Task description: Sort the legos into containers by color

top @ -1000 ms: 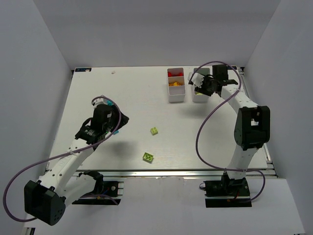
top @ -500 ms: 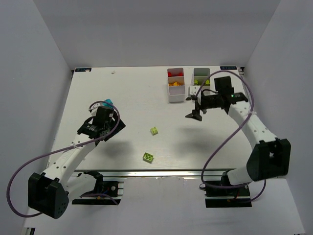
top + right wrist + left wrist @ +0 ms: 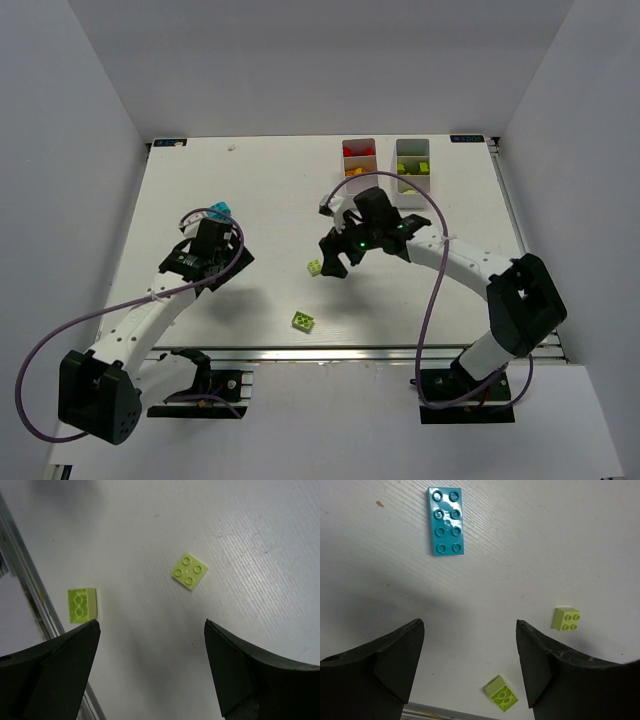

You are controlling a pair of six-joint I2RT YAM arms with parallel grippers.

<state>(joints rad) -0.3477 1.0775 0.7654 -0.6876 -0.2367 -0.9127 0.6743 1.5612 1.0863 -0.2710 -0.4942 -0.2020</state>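
Observation:
A long cyan lego (image 3: 446, 521) lies flat ahead of my left gripper (image 3: 470, 625), which hovers open and empty; from above, this lego (image 3: 221, 209) shows just beyond the left gripper (image 3: 210, 250). Two lime legos lie mid-table: a square one (image 3: 316, 267) stud-up and another (image 3: 302, 320) tipped over near the front edge. My right gripper (image 3: 340, 255) hangs open and empty just right of the square lime lego (image 3: 189, 570). The tipped lego (image 3: 82, 605) lies off to that gripper's left. Two white containers (image 3: 347, 170) (image 3: 399, 168) stand at the back, holding red, orange and lime legos.
The metal rail of the table's front edge (image 3: 350, 350) runs close to the tipped lime lego. Grey walls enclose the table on the left, right and back. The right arm's link (image 3: 440, 255) stretches across in front of the containers.
The right arm swung from the containers to mid-table beside the square lime lego, its jaws now wide. The left gripper shifted slightly and opened wider.

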